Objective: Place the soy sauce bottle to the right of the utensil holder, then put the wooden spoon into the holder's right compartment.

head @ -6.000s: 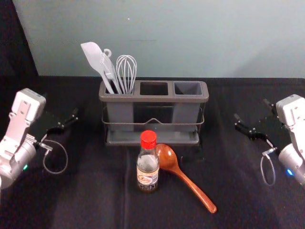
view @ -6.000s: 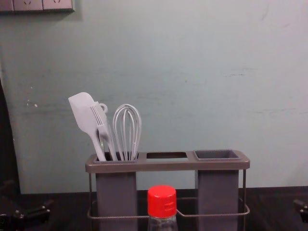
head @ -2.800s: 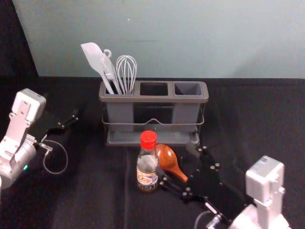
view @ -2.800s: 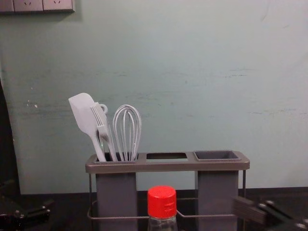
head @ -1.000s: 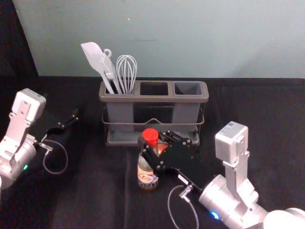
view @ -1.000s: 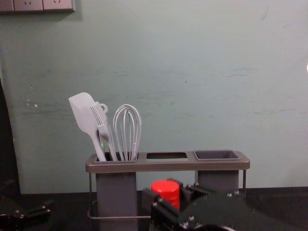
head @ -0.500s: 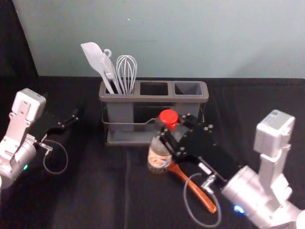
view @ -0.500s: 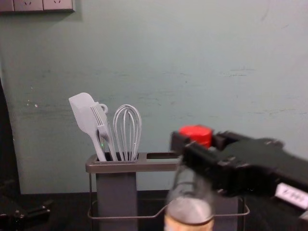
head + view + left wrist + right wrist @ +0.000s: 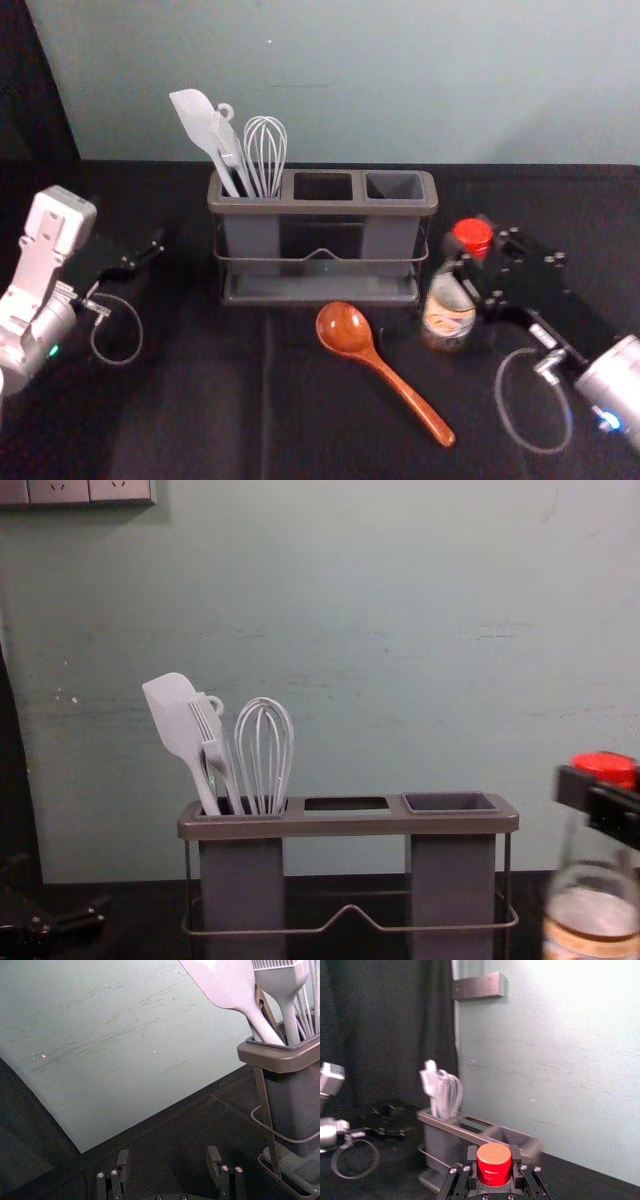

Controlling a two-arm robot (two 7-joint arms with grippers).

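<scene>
In the head view, the right pincer [image 9: 468, 248] is on the right side of the scene, clamped on the soy sauce bottle [image 9: 448, 318] at its red cap [image 9: 472, 236]. The bottle is just right of the utensil holder [image 9: 322, 209] and a little nearer, leaning slightly with its cap to the right; whether its base touches the table [image 9: 200, 410] cannot be told. The wooden spoon [image 9: 343, 329] lies on the table at the near side of the holder, its bowl at the far end and its handle running near and right. A white spatula [image 9: 198, 118] and a whisk [image 9: 266, 145] stand in the holder's left compartment, well apart from the right compartment [image 9: 394, 186]. The left pincer [image 9: 128, 225] is parked over the left side.

In the left wrist view, the left pincer [image 9: 168, 1154] has its two fingers spread apart, with the holder and its white utensils near it.

In the right wrist view, the red cap sits between the right pincer's [image 9: 494, 1164] fingers, held from both sides, with the holder beyond.

In the chest view, the bottle is at the right edge, upright or nearly so, with dark fingers [image 9: 573, 788] around its cap, apart from the holder
</scene>
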